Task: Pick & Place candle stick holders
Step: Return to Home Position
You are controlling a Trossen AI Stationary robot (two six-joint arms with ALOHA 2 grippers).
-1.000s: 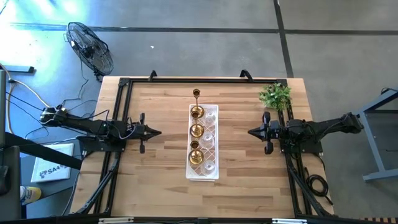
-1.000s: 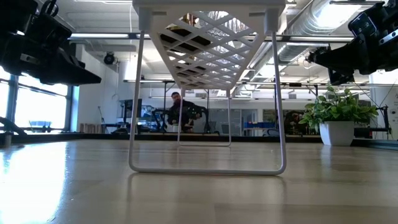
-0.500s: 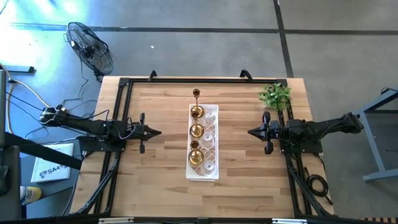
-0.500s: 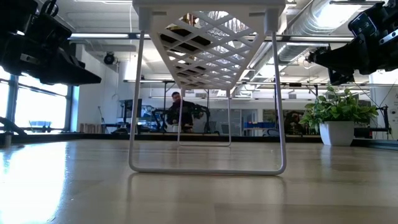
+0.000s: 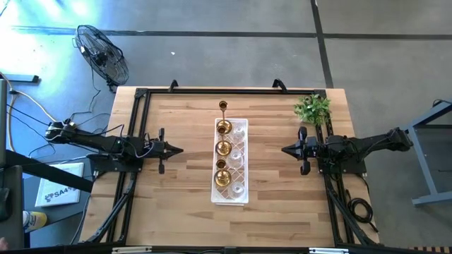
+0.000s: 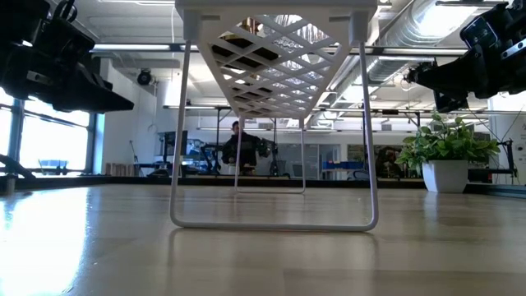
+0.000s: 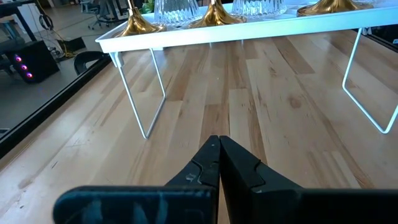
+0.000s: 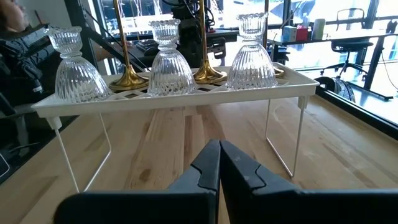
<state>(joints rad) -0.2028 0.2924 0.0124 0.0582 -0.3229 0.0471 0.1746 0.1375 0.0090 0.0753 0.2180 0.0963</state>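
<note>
Both arms sit low and pulled back on the pale wooden table (image 5: pixel 176 204), one on each side. The left gripper (image 5: pixel 178 149) points in toward the middle with its two dark fingers pressed tight together and nothing between them. The right gripper (image 5: pixel 284 149) faces it from the far side, pinched closed and empty as well. Each tip is well apart from the rack.

Between them, in the centre of the table, stands the long white lattice-patterned tray (image 5: pixel 244 200), raised on thin white wire legs. All six candle stick holders are up on it in two rows that run the length of the tray. The three shiny brass-gold candle stick holders (image 5: pixel 223 149) line the edge nearer the left arm, and their thin stems rise out of round bases. The three clear ribbed-glass candle stick holders (image 8: pixel 165 71) line the edge nearer the right arm, upright and evenly spaced.

A small green plant in a white pot (image 5: pixel 313 108) sits at the far corner of the table, just beyond the right arm. On the floor past the left arm is a black floor fan (image 5: pixel 102 53). Deep in the room, a person (image 6: pixel 240 148) shows under the tray.
</note>
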